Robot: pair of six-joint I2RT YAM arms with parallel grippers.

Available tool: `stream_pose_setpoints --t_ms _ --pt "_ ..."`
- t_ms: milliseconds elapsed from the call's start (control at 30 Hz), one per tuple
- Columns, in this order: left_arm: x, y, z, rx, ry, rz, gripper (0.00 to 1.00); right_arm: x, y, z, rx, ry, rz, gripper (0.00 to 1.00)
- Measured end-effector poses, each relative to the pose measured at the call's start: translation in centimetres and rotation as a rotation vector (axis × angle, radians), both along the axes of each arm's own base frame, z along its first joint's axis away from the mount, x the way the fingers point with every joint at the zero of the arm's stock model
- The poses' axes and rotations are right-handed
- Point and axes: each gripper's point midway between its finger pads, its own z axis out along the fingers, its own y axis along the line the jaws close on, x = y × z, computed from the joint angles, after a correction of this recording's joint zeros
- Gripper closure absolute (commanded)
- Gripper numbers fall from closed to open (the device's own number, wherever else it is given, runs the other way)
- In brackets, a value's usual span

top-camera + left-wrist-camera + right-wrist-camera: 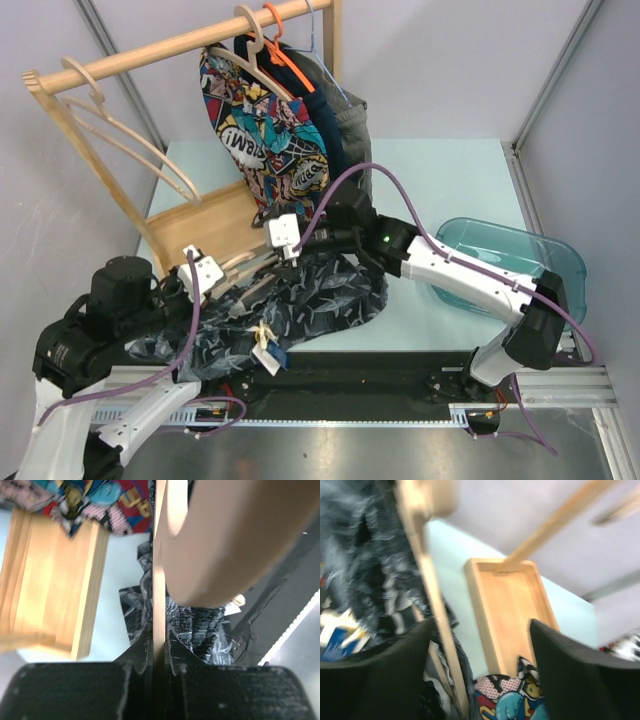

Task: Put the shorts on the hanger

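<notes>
Your left hand [159,642] is clamped tight on the thin bar of the hanger [159,580], steadying it above the shorts [325,300] heaped at the bench's [450,190] near edge. Your right hand [481,635] gapes wide and empty, likely so it can take fabric.

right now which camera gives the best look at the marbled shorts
Top external: the shorts show almost whole, heaped at the front with their white tags. Left wrist catches only a patch beyond the clamped hanger; right wrist shows a blurred piece at its left edge.
</notes>
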Motion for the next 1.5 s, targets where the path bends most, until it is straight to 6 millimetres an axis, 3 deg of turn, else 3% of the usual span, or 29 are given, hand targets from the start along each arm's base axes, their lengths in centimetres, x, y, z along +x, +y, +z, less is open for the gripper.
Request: stream_pose_setpoints --t_ms 133,267,467,600,767,967,1067,1267,1500 --pt "0.8 1.0 0.6 0.024 0.021 0.099 1.00 2.6 0.0 2.5 0.087 0.006 -0.115 0.00" --pt "2.3 1.2 2.1 0.024 0.030 0.179 1.00 4.8 -1.6 4.6 0.141 0.055 -0.236 0.00" --pt "4.8 1.7 4.3 0.028 0.026 0.308 1.00 7.7 -7.1 10.0 0.261 0.085 -0.430 0.02" --pt "5.7 2.3 5.0 0.040 0.017 0.378 1.00 9.7 -9.2 11.6 0.308 0.086 -0.532 0.09" --pt "6.9 2.4 7.2 -0.011 0.009 0.471 1.00 12.7 -7.9 9.6 0.304 0.116 -0.607 0.15" --pt "8.3 1.9 8.3 -0.080 0.052 0.580 1.00 17.1 -4.9 3.3 0.210 0.207 -0.694 0.25" --pt "9.3 1.5 9.8 -0.132 0.050 0.622 1.00 18.2 -4.1 1.6 0.187 0.232 -0.714 0.29" --pt "10.9 0.1 11.0 -0.245 0.064 0.671 1.00 20.1 -2.0 3.0 0.255 0.279 -0.721 0.30" --pt "11.6 -1.2 12.8 -0.439 0.057 0.717 1.00 20.9 -0.7 4.2 0.302 0.314 -0.705 0.30"
